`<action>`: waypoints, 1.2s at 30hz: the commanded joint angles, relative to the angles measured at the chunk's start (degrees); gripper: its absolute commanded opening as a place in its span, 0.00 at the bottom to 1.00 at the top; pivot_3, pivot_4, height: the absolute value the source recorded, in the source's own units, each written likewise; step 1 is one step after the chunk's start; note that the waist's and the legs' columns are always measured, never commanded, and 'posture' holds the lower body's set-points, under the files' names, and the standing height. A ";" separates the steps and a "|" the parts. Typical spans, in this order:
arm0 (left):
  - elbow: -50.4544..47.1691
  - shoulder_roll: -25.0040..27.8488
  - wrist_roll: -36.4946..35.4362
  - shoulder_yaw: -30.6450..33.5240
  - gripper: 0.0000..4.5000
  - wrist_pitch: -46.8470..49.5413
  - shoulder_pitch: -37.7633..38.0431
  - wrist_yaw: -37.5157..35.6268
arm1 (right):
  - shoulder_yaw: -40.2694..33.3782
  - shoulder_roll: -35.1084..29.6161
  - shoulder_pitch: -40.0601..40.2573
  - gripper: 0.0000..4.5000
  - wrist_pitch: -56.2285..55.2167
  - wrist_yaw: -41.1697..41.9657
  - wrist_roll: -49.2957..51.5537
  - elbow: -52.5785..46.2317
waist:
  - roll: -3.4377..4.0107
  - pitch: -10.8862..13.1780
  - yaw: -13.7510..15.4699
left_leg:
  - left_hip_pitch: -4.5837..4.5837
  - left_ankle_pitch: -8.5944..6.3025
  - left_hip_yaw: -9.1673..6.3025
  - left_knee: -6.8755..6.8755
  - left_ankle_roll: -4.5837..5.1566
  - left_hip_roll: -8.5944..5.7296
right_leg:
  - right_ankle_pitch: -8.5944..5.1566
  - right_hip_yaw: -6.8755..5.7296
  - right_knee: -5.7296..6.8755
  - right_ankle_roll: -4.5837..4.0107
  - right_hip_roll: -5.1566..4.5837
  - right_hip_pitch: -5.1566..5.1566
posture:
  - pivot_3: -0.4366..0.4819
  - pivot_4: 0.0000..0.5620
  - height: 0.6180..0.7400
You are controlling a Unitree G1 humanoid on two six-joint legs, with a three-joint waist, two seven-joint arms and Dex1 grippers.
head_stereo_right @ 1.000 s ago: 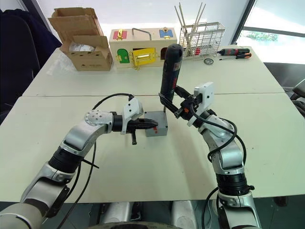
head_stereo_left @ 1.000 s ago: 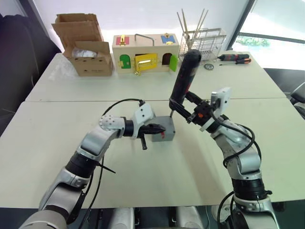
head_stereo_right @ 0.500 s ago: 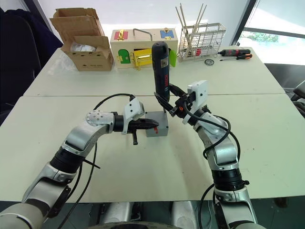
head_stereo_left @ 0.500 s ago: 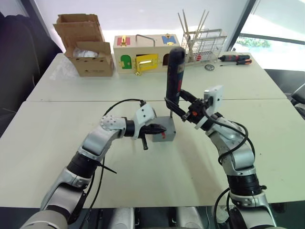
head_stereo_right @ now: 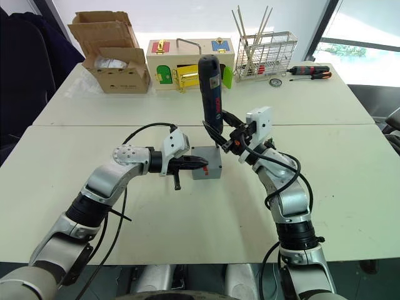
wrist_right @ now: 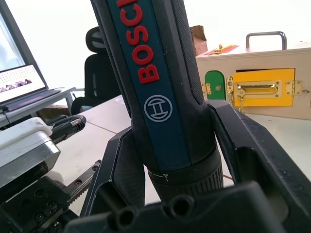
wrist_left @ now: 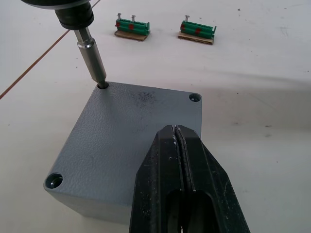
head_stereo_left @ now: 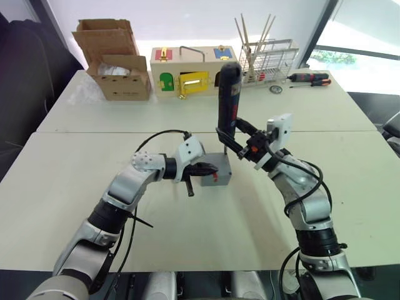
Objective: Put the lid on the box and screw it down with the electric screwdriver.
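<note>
Item: thick black cylindrical electric screwdriver (head_stereo_right: 210,87), top-heavy, rigid; my right pincer (head_stereo_right: 220,139) pinches its lower barrel, bit in grey plastic lid (wrist_left: 131,141) corner, 12 o'clock. Left pincer (wrist_left: 181,165) pressed together, bracing grey box (head_stereo_right: 207,165), desk (head_stereo_right: 187,219) centre.

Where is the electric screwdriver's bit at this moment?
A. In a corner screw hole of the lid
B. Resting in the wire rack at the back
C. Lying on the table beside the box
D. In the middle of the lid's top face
A: the left wrist view shows the metal bit of the electric screwdriver standing in a corner hole of the lid, while the left gripper, fingers shut, presses on the lid's top.
</note>
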 commanded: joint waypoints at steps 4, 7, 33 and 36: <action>1.57 0.60 1.51 -1.03 0.00 0.99 1.22 0.05 | 0.06 0.56 3.11 0.42 1.57 -0.87 0.34 3.88 | 0.00 -0.02 0.01 | 0.01 -0.01 0.00 -0.03 0.00 -0.01 | 0.00 -0.01 -0.07 0.00 -0.04 0.03 | 0.48 0.27 0.90; 1.56 0.69 1.55 -1.08 0.00 0.96 1.28 -0.01 | -0.01 0.48 3.58 0.42 1.44 -0.88 0.68 3.30 | -0.01 -0.02 0.00 | 0.02 -0.01 0.00 -0.04 0.01 -0.01 | 0.00 -0.01 -0.07 -0.01 -0.04 0.04 | 0.48 0.27 0.90; 0.96 1.20 2.48 -1.81 0.00 1.14 1.92 -0.22 | 1.37 1.15 6.82 0.42 -0.92 -0.73 0.94 3.31 | -0.10 -0.42 -0.11 | 0.62 -0.03 0.07 -0.61 -0.01 0.00 | -0.20 0.01 -0.30 -0.36 -0.13 0.36 | 0.48 0.27 0.90; 1.17 1.00 2.53 -1.85 0.00 1.08 1.92 -0.10 | 1.16 0.94 6.58 0.42 -0.73 -0.80 1.05 3.07 | -0.09 -0.43 -0.10 | 0.62 -0.03 0.06 -0.61 -0.02 0.01 | -0.21 0.01 -0.30 -0.38 -0.14 0.34 | 0.48 0.27 0.90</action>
